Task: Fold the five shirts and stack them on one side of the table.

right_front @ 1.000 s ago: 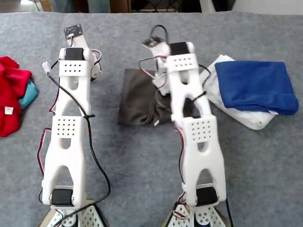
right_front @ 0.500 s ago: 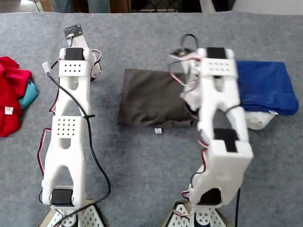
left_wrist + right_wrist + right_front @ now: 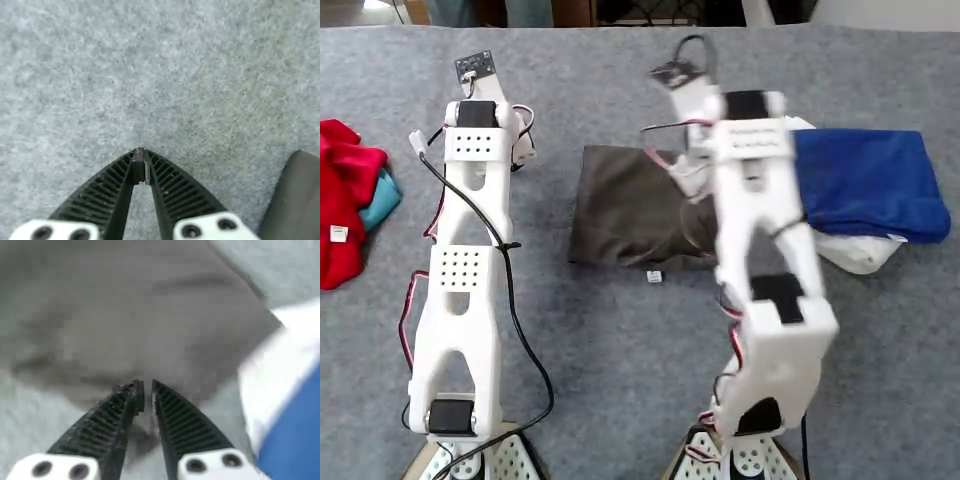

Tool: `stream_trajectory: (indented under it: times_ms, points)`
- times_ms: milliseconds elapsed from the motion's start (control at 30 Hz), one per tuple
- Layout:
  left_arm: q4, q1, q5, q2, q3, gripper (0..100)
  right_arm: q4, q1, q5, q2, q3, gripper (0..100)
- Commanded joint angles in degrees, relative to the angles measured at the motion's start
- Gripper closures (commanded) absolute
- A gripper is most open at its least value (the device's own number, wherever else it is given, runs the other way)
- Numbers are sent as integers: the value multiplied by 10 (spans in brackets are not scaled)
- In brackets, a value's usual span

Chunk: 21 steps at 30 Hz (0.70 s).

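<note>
— What's the surface like?

— A desk (image 3: 620, 380) covered edge to edge in grey felt-like fabric. Past its far edge there is a thin strip of room with some dark furniture (image 3: 650, 10); too little of it shows to name more.

— And the shirts?

— A dark grey-brown shirt (image 3: 620, 205) lies folded flat in the middle of the desk. A small white tag (image 3: 654, 276) sits on the felt just beside its near edge. On the right side a folded blue shirt (image 3: 870, 180) rests on top of a white shirt (image 3: 855, 250), which sticks out beneath it. At the left edge a red shirt (image 3: 340, 200) lies bunched up, with a teal shirt (image 3: 382, 195) touching it.

— The left fingers (image 3: 107, 192)?

— Pressed together, tips touching, with nothing between them. They hang over bare felt, and a corner of the dark shirt lies near them at the side.

— The right fingers (image 3: 105, 425)?

— Parted by a thin slit, nothing gripped. They point down at the dark grey-brown shirt close to its edge, with the white and blue shirts just beyond. From the high view that arm stands over the dark shirt's right end, between it and the blue-and-white pile.
</note>
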Motion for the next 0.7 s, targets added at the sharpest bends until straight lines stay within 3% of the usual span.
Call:
stream_trajectory:
  times_ms: [0, 300, 667]
  points:
    - [0, -2, 3, -10, -26, 971, -22, -26, -25, 59, -44, 956]
    - [0, -3, 3, -10, -26, 971, 153, 0, -24, 96, -119, 956]
    - [0, -5, 3, -10, -26, 971, 115, 23, -21, -73, 160, 956]
